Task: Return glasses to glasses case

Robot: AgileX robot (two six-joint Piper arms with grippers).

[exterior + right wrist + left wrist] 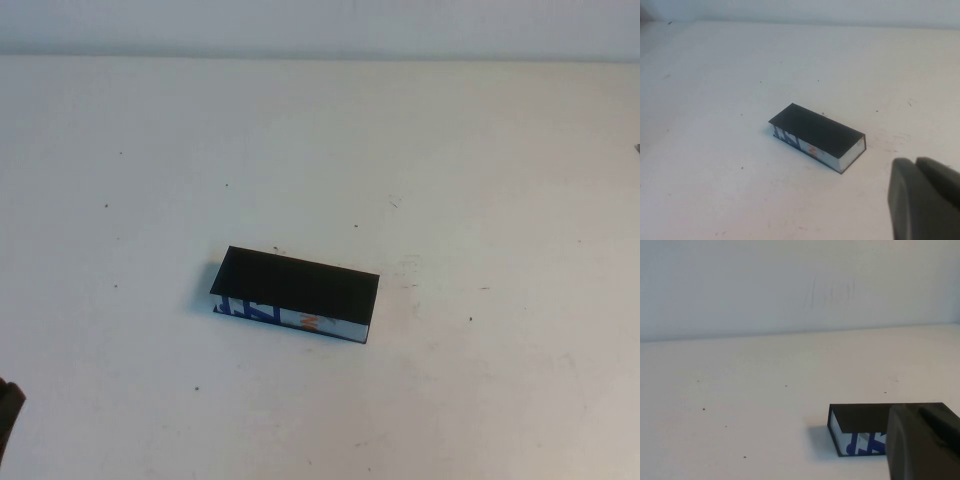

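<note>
High view shows a pale, matte desk (480,150) dotted with small dark specks and faint scuffs. At the far left lower edge a dark sliver of the left tool (8,420) pokes into sight; whether its fingers are spread or together cannot be told. Ahead of it and off to its right, well apart, lies the glasses case (295,293), a flat rectangular box set slightly askew. Its top is smooth matte black with crisp edges, and its lid lies flat on top, closed. The side facing the robot is white with blue and orange print. No glasses can be seen; whether they are inside the closed box cannot be told.

In the left wrist view the left tool (922,442) is a blurred dark mass overlapping one end of the case (860,420). In the right wrist view the right tool (925,200) hangs near the camera, fingers pressed together and empty, with the case (817,135) ahead of it, well apart. Nothing lies between either tool and the case.
</note>
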